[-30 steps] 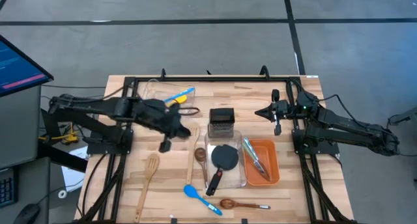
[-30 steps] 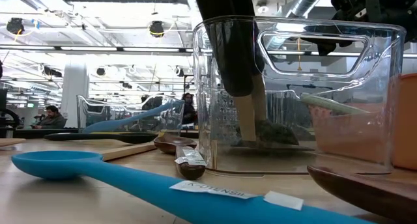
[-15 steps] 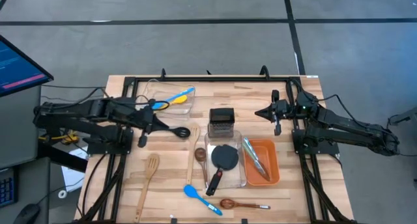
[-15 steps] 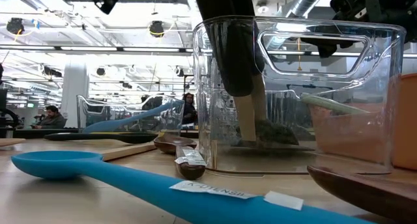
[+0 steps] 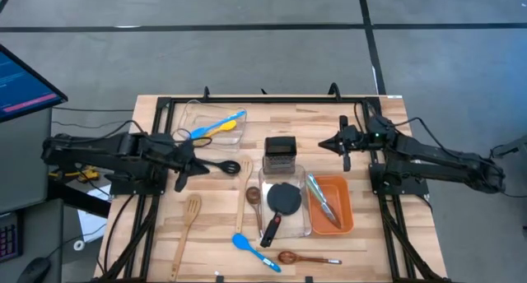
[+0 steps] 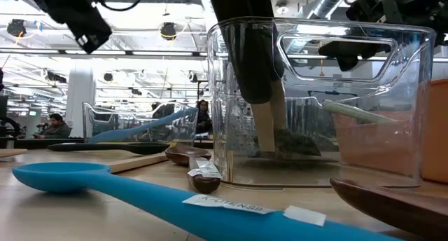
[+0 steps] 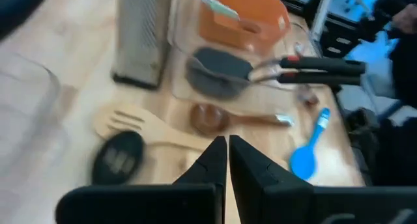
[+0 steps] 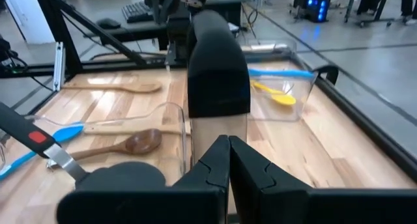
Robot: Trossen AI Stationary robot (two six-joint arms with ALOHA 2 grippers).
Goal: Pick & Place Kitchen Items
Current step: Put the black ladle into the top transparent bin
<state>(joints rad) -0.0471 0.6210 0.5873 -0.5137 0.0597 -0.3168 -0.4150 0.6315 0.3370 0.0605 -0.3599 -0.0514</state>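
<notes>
Wooden table [image 5: 165,234] holds scattered kitchen items [image 5: 255,252]; both arms' jaws closed, empty.

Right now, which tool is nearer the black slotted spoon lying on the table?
Left. The left tool is shut just beside the black slotted spoon, off its handle end. The right tool is shut across the table, beyond the grater.

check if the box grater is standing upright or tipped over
Upright. The box grater stands on its base on the table, black handle on top, beside the clear bin.
</notes>
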